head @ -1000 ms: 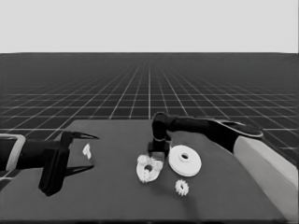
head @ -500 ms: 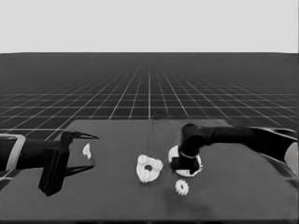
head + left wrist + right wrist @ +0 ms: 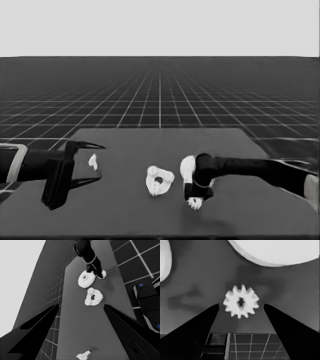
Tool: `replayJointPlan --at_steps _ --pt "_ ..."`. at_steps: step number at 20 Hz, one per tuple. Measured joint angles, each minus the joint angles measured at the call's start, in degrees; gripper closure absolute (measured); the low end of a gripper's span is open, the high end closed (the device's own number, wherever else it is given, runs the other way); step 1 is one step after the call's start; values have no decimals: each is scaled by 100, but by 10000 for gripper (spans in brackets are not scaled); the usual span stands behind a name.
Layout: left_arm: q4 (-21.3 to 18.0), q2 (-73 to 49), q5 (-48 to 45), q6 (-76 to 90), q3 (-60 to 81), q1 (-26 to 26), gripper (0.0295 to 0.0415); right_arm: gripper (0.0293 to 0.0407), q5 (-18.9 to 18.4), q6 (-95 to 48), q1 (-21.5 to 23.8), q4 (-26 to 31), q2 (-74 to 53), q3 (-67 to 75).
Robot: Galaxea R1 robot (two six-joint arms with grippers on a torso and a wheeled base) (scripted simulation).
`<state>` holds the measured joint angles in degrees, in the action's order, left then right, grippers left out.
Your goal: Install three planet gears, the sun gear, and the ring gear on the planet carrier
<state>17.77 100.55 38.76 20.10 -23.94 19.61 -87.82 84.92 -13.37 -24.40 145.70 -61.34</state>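
Right gripper (image 3: 195, 197) sits low over the worktop (image 3: 125, 210), reaching in from the right, directly above a loose gear (image 3: 194, 203) near the front edge. Right wrist view gives the detail the head view lacks: gear (image 3: 241, 304) lies flat between the two fingers, fingers spread wide with a clear gap on both sides, not touching the teeth. Same view shows the worktop edge and floor grid just past the gear, so little surface remains on that side.

Larger round part (image 3: 188, 169) lies just behind the right gripper, partly hidden by the arm in the head view; left wrist view shows it whole (image 3: 86, 280), with its raised hub and small hole, close beside the loose gear (image 3: 103, 273) but whether touching I cannot tell.

Smaller round part (image 3: 159, 180) sits mid-worktop, left of the larger one and apart from it. Head view shows only a lumpy outline; left wrist view (image 3: 94, 297) shows toothed gears seated on its rim around the central hole. Count not certain.

Left gripper (image 3: 97, 162) is parked over the left end of the worktop, fingers spread. Thin white piece (image 3: 93, 161) lies between its fingertips in the head view; left wrist view (image 3: 83, 355) shows it lying on the surface, free of both fingers.

Open surface: broad bare stretch between the left gripper and the smaller round part; back half of the worktop bare too.
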Motion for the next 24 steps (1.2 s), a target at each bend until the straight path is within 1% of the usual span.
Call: replayJointPlan --at_steps 2,6,8,9,16,17,18,19,21,24 --pt "0 0 0 0 0 0 326 315 42 -54 -97 -96 22 -88" --pt "0 0 0 0 0 0 326 315 62 -78 -138 -140 32 -128" --pt "0 0 0 0 0 0 326 386 64 -80 -141 -144 32 -131" --pt "0 0 0 0 0 0 326 390 64 -81 -139 -145 32 -132" --pt "0 0 0 0 0 0 326 390 65 -82 -140 -146 33 -132" --pt "0 0 0 0 0 0 326 390 -126 179 318 356 -74 283" --pt "0 0 0 0 0 0 326 390 -187 313 706 705 -113 473" --pt "0 0 0 0 0 0 326 390 -202 373 942 926 -125 550" --pt "0 0 0 0 0 0 326 390 -204 414 1161 1138 -132 596" --pt "0 0 0 0 0 0 326 390 -202 425 1249 1230 -134 608"
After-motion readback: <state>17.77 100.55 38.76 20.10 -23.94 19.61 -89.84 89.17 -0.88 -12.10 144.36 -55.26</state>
